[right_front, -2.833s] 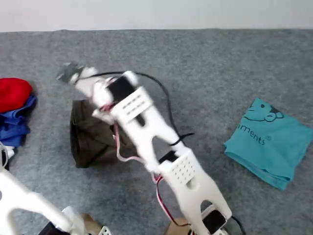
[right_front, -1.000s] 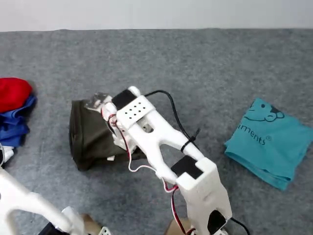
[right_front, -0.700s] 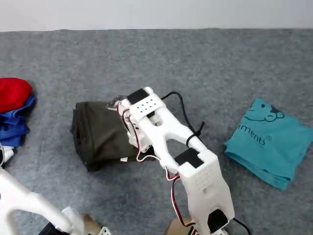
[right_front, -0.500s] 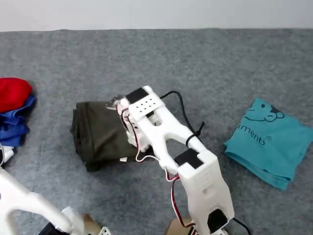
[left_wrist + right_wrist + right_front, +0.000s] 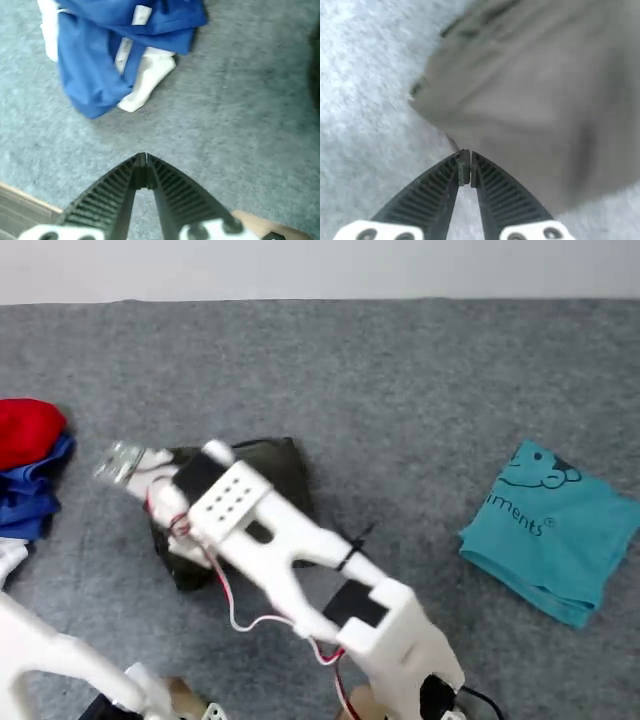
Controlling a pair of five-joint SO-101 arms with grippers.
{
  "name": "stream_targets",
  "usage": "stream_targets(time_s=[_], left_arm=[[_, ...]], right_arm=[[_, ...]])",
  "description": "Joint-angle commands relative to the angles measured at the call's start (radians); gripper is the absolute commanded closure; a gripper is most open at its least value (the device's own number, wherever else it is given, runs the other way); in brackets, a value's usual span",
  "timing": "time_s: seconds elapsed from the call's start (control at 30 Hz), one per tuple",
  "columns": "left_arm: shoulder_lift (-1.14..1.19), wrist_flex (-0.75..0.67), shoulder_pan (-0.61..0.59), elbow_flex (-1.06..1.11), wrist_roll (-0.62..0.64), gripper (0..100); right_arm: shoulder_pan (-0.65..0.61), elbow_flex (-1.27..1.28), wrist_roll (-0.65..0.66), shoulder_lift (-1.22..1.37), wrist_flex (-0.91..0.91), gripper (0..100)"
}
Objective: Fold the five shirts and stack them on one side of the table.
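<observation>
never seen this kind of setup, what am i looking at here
Those white things are two small robot arms at a grey table. One picture looks down from above; the other two come from a camera on each arm's wrist. On it lie a folded teal shirt, a red shirt, a blue shirt, a white garment and an olive shirt. The left gripper is shut on nothing. The right gripper is shut at the olive shirt's edge; whether it pinches cloth is unclear.
</observation>
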Motion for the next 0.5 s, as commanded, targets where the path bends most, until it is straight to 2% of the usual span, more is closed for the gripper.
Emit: stream_targets(time_s=[0.0,0.27,0.47], left_arm=[[-0.025,-0.032,-0.058,-0.038,0.009,99],[-0.025,-0.058,-0.166,-0.036,0.006,99],[-0.025,-0.055,-0.16,-0.036,0.006,99]], right_arm=[[-0.061,-0.046,-0.002,0.059,-0.079,98.9],[-0.122,-0.152,0.003,0.166,-0.163,98.9],[-0.116,-0.423,0.103,0.133,0.053,98.9]])
